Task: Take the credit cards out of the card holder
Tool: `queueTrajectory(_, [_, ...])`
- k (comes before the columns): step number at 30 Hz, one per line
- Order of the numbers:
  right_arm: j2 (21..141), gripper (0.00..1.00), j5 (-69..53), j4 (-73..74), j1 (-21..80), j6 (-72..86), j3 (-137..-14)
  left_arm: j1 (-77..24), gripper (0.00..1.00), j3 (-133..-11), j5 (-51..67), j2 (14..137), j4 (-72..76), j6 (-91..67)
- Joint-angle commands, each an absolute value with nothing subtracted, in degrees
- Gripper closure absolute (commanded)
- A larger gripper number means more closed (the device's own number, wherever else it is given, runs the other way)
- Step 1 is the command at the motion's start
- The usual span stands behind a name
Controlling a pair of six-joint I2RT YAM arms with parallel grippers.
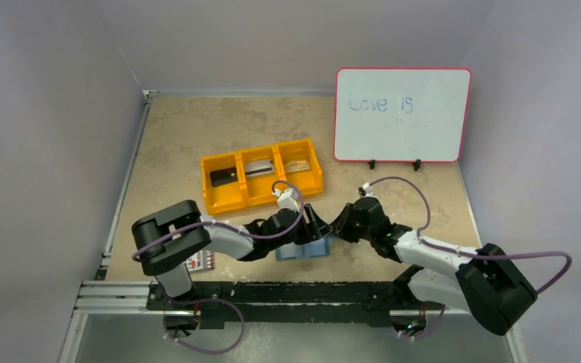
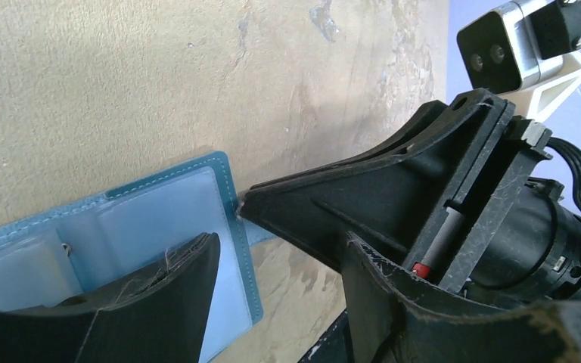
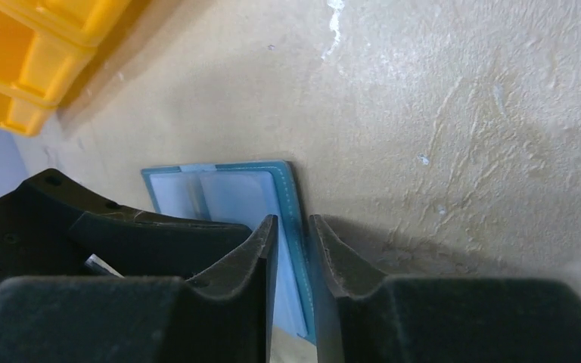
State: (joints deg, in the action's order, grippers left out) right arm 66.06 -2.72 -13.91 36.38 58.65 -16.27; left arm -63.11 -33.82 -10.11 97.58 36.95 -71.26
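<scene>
Finishing, I judge: the card holder (image 1: 302, 249) lies open beneath the spread left tool (image 1: 312, 225), with the nearly closed right tool (image 1: 337, 226) at its edge. The credit cards (image 1: 258, 168) rest in the bin (image 1: 212, 200) beyond. Next, close both again at the holder.

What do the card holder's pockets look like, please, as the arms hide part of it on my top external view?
Observer: On the left wrist view the card holder lies open; the clear pockets in view look empty.
Operator: Thank you. And on the right side?
Observer: On its wrist view the right hand is nearly closed, tips at the holder's stitched edge; whether it pinches, I cannot tell.
Operator: And the left?
Observer: The left hand is open, one finger over a pocket.
</scene>
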Motion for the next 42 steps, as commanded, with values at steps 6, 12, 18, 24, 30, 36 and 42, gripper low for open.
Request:
queueTrajectory(6, [55.91, 0.65, 0.05, -10.05, 36.56, 49.37, -21.17, -62.71, 0.39, -39.15, -23.81, 77.30, 10.17, -59.51])
queueTrajectory(12, [59.60, 0.50, 2.15, -9.57, 43.66, 45.65, -26.49, -62.74, 0.35, -33.76, -37.05, 66.66, -6.94, -63.65])
queueTrajectory(18, [66.11, 0.47, 10.11, -3.88, 51.91, 45.55, -32.10, -62.75, 0.35, -27.40, -36.08, 62.38, -13.05, -69.39])
queueTrajectory(24, [73.84, 0.41, 16.35, 1.01, 58.96, 44.80, -38.73, -62.75, 0.36, -24.88, -36.38, 59.44, -15.18, -69.00])
queueTrajectory(30, [82.07, 0.38, 21.25, 6.97, 61.96, 45.18, -45.64, -62.81, 0.33, -30.33, -35.50, 66.66, -19.18, -60.94])
queueTrajectory(36, [83.82, 0.40, 20.19, 5.25, 62.55, 46.15, -45.72, -62.84, 0.30, -32.05, -33.94, 71.10, -16.83, -58.56])
queueTrajectory(42, [83.40, 0.41, 19.29, 3.00, 62.58, 48.33, -43.21, -62.79, 0.28, -31.91, -33.23, 72.95, -14.60, -58.96])
